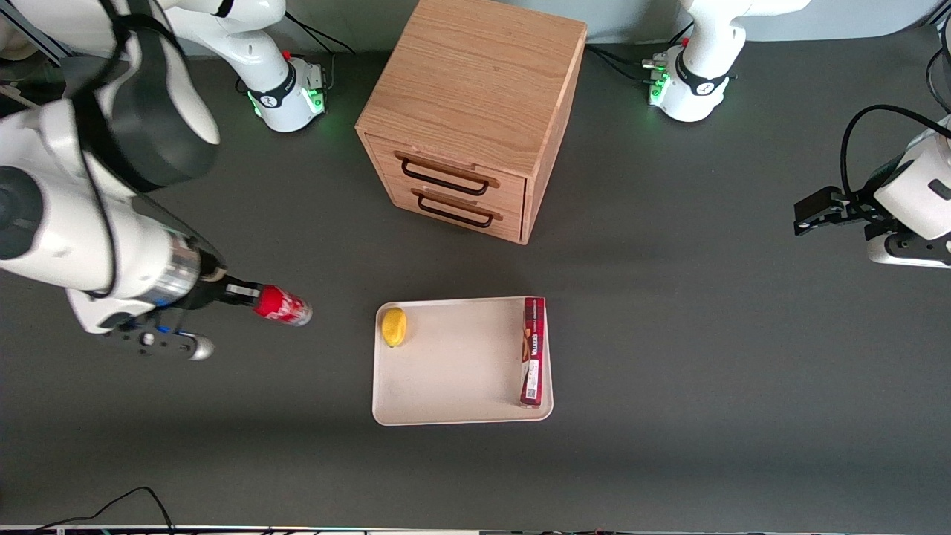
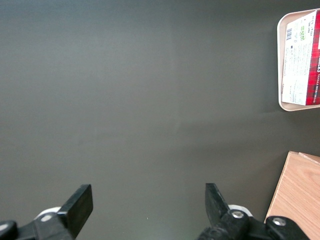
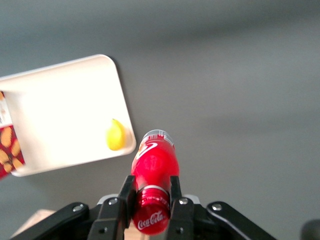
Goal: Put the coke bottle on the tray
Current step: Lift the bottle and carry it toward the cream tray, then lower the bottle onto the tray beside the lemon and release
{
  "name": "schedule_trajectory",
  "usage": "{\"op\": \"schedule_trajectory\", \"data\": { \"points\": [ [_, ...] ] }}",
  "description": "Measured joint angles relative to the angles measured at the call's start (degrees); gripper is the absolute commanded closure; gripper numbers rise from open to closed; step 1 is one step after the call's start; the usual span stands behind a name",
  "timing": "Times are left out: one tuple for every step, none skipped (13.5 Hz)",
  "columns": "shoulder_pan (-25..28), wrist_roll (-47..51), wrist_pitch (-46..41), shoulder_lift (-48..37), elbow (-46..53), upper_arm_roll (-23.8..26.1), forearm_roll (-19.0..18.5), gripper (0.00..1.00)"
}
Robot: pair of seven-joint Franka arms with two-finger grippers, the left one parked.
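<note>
My right gripper (image 1: 249, 296) is shut on the coke bottle (image 1: 284, 305), a small red bottle with a red cap and silvery base. It holds the bottle by the neck, hanging upright, above the table beside the tray (image 1: 453, 371) toward the working arm's end. In the right wrist view the fingers (image 3: 126, 192) clamp the bottle (image 3: 154, 167) just under its cap, and the cream tray (image 3: 60, 105) lies ahead of the bottle's base. The tray holds a yellow lemon (image 1: 394, 326) and a long red box (image 1: 533, 351).
A wooden drawer cabinet (image 1: 475, 111) with two black handles stands farther from the front camera than the tray. The lemon (image 3: 115, 136) sits in the tray corner closest to the bottle. The red box also shows in the left wrist view (image 2: 301, 60).
</note>
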Motion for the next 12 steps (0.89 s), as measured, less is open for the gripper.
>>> {"op": "schedule_trajectory", "data": {
  "points": [
    [2.77, 2.09, 2.04, 1.58, 0.47, -1.98, -0.02, 1.00],
    [5.41, 4.04, 4.36, 3.20, 0.73, -4.01, -0.03, 1.00],
    [7.82, 5.69, 6.90, 4.91, 0.88, -5.77, -0.03, 1.00],
    [9.65, 6.96, 9.32, 6.61, 1.14, -6.95, -0.03, 1.00],
    [10.69, 7.68, 11.56, 8.23, 1.45, -7.49, -0.03, 1.00],
    [11.00, 8.11, 13.42, 9.50, 1.74, -7.56, -0.03, 1.00],
    [11.01, 8.54, 15.14, 10.57, 2.09, -7.61, -0.03, 1.00],
    [11.00, 8.90, 16.77, 11.33, 2.21, -7.83, -0.03, 1.00],
    [11.00, 9.38, 18.43, 12.03, 2.23, -8.02, -0.03, 1.00],
    [10.99, 10.27, 20.34, 12.73, 2.26, -8.11, -0.03, 1.00],
    [11.01, 11.08, 22.11, 13.45, 2.28, -8.11, -0.03, 1.00],
    [11.11, 11.42, 23.44, 14.12, 2.31, -8.10, -0.03, 1.00]
  ]
}}
